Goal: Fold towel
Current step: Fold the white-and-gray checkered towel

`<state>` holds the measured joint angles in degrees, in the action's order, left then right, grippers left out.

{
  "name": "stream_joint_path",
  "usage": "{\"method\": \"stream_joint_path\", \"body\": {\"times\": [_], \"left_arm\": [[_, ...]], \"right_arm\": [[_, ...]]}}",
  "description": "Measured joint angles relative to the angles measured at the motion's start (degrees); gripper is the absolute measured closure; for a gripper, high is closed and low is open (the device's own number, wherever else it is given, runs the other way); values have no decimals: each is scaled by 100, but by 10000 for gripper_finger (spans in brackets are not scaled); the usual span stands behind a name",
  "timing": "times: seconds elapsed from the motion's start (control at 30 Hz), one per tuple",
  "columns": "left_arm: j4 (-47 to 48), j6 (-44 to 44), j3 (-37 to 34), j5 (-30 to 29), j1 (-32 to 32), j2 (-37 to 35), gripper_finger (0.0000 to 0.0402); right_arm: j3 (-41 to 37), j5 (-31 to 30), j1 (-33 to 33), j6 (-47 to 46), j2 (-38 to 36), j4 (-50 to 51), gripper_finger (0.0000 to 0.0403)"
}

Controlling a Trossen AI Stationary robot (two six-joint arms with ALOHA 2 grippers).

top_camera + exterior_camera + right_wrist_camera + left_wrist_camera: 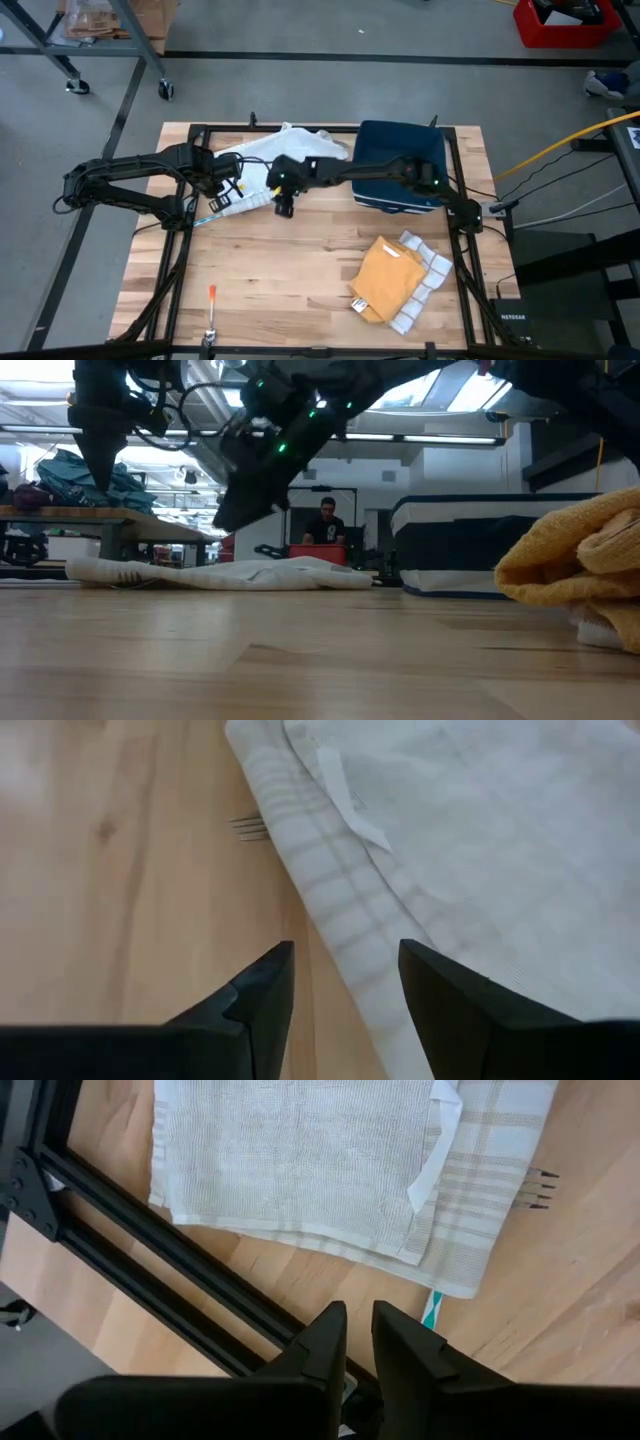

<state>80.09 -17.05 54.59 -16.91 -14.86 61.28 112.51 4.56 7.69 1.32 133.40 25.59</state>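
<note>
Right end effector released, above towel striped edge; left end effector nearly clenched, empty, beside towel. Pinch both corners w/ equal depth, lift evenly.

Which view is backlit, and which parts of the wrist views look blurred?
Low view: bright ceiling lights leave the arms as dark silhouettes. Left wrist view: the white towel is sharp, the near fingers soft. Right wrist view: its fingers blur likewise.

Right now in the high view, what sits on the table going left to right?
Small orange-handled tool → white woven towel → dark blue fabric bin. The mustard-yellow crumpled cloth overlaps the blue bin's span, nearer the front edge, so I leave it unordered.
</note>
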Motion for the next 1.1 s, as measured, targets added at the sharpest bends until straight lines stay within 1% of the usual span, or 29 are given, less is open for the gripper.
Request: {"method": "stream_joint_path", "body": {"times": [0.13,0.2,0.37,0.47,0.63,0.73,0.9,1.0,1.1], "left_arm": [[-6,56,0,-2,-1,0,362],[-8,54,0,-4,-2,0,366],[-21,55,0,-4,-2,0,372],[-20,56,0,-4,-2,0,374],[-4,57,0,-22,-1,2,376],[0,194,0,-26,-2,2,376],[2,404,0,-28,1,2,376],[16,419,0,-33,-2,2,375],[48,611,0,-38,-1,2,375]], "right_arm": [[-4,-250,-76,-35,330,-485,219],[-4,-253,-96,-276,463,-651,219],[-4,-404,-95,-624,751,-739,219],[-4,-337,-97,-885,882,-752,219],[31,218,-123,-1291,945,-319,219],[37,515,-170,-1293,936,84,219],[33,1263,-305,-1307,928,649,219],[33,1459,-389,-1306,925,912,219],[28,1685,-452,-1305,920,1181,219]]}}
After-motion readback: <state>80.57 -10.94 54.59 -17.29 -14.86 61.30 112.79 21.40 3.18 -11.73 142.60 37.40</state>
